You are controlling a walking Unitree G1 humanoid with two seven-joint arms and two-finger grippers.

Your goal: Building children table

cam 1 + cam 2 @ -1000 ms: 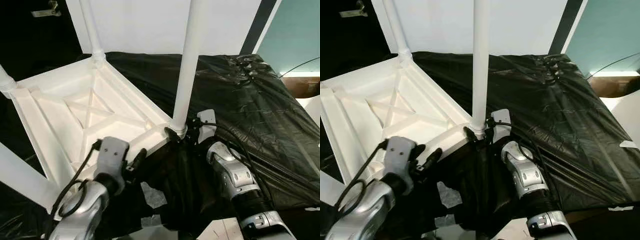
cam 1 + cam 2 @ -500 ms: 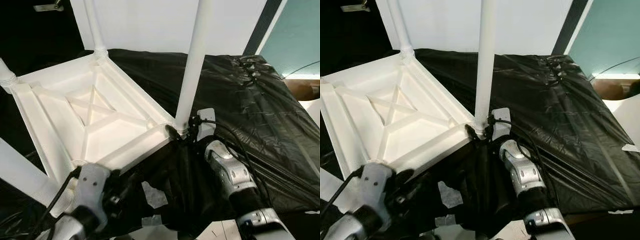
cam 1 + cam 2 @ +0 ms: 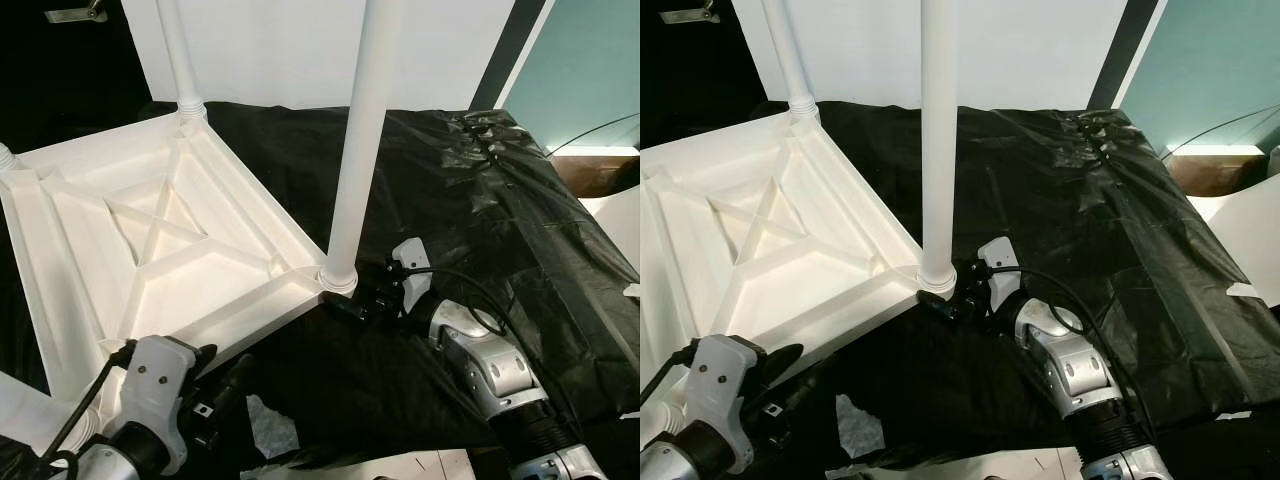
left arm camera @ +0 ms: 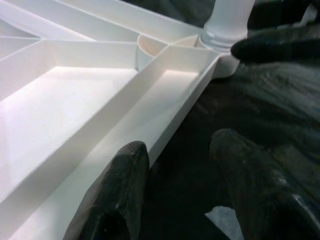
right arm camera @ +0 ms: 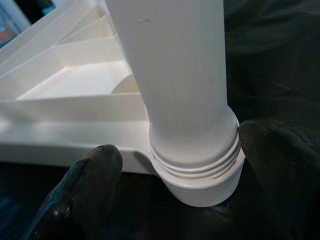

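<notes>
The white children's table [image 3: 160, 240] lies upside down on a black plastic sheet [image 3: 480, 210], ribbed underside up. A white leg [image 3: 355, 150] stands upright in the corner socket [image 3: 338, 279] nearest my right arm. My right gripper [image 3: 352, 300] sits low at that socket, open, its fingers [image 5: 95, 185] either side of the threaded collar [image 5: 200, 165] with a small gap. Near the table's front rim [image 4: 175, 120], my left gripper [image 3: 232, 378] is open, one finger [image 4: 120, 190] over the rim and the other over the sheet. Another leg [image 3: 178, 55] stands at the far corner.
A white panel [image 3: 270, 45] rises behind the table, and a teal wall [image 3: 590, 70] stands at the right. A brown box [image 3: 600, 175] sits past the sheet's right edge. White paper scraps [image 3: 268, 425] lie on the sheet by my left arm. A third leg [image 3: 20, 400] slants at lower left.
The camera has shifted a little. My left arm has moved level and is now at the table's front rim. The right gripper stays at the leg's base.
</notes>
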